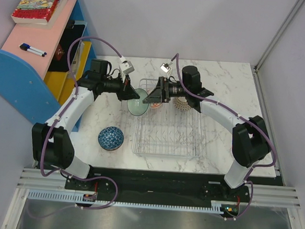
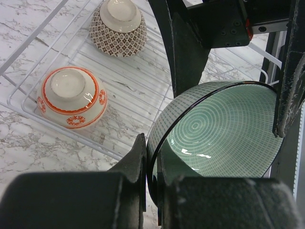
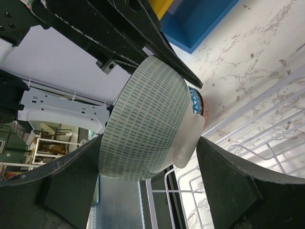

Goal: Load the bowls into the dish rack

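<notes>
A green-patterned bowl (image 1: 137, 107) hangs tilted on its side over the left edge of the dish rack (image 1: 166, 147). My left gripper (image 2: 151, 143) is shut on its dark rim, one finger inside the bowl (image 2: 224, 129) and one outside. My right gripper (image 3: 148, 143) stands open astride the same bowl (image 3: 147, 119); a gap shows between one finger and the bowl's white foot. Two bowls lie upside down in the rack's far end: an orange-trimmed one (image 2: 71, 98) and a brown-patterned one (image 2: 118, 26). A blue bowl (image 1: 110, 138) sits upright on the table left of the rack.
The marble table ends at walls behind and on the right. A pink and blue shelf unit (image 1: 37, 38) with a book and a marker stands off the far left corner. The right gripper's dark fingers (image 2: 190, 52) loom close in the left wrist view.
</notes>
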Controlling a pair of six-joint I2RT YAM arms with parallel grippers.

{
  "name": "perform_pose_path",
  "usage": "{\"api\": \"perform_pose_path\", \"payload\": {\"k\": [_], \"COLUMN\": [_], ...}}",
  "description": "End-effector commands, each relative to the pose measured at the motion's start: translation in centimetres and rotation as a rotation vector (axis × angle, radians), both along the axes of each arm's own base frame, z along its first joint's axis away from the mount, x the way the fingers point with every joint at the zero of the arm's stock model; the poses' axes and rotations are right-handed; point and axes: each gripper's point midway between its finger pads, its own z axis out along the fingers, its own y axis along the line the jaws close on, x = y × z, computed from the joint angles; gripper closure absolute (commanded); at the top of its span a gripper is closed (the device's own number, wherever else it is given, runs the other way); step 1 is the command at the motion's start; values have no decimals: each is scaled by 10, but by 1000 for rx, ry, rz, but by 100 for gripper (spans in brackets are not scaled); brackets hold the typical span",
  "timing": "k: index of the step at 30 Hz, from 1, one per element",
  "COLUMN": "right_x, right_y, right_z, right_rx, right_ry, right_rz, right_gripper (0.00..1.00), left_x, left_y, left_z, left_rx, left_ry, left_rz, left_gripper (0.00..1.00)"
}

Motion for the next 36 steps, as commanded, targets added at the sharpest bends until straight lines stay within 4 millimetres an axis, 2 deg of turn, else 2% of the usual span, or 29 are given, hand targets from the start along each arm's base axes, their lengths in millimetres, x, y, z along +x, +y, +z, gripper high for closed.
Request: {"api": "perform_pose_path", "payload": {"k": [1, 9, 12, 15, 23, 26, 27, 28, 29, 30, 31, 33, 36], "right_x": [-2, -3, -5, -8, -9, -10, -10, -10, -11, -9, -10, -7, -1], "right_y": [-2, -2, 0, 0, 2, 2, 2, 2, 3, 1, 2, 3, 2], "right_z": [5, 6, 12, 14, 11, 12, 12, 11, 11, 11, 9, 5, -8], "right_rx": [11, 24, 70, 113, 141, 152, 152, 152, 151, 151, 149, 131, 71], "right_ry": [-42, -27, 6, 48, 82, 94, 97, 98, 99, 98, 89, 95, 75], "right_rz": [49, 56, 60, 74, 87, 87, 89, 89, 91, 85, 88, 71, 46], "right_gripper": [11, 7, 11, 21, 35, 46, 55, 61, 67, 82, 88, 100, 100], "left_x": [-4, -1, -1, 0, 0, 0, 1, 2, 2, 3, 3, 3, 4], "left_y": [-1, 2, 3, 3, 3, 2, 2, 2, 2, 3, 3, 2, 2], "left_z": [25, 29, 27, 27, 28, 28, 27, 26, 26, 26, 26, 26, 26], "left_rx": [-19, -16, -16, -14, -13, -15, -14, -13, -12, -11, -12, -13, -14], "left_ry": [-83, -128, -129, -141, -156, -156, -153, -149, -149, -148, -148, -148, -142], "left_rz": [-3, 32, 38, 46, 55, 55, 57, 61, 62, 63, 64, 62, 62], "left_gripper": [98, 98, 98, 98, 98, 98, 98, 98, 93, 79, 72, 66, 58]}}
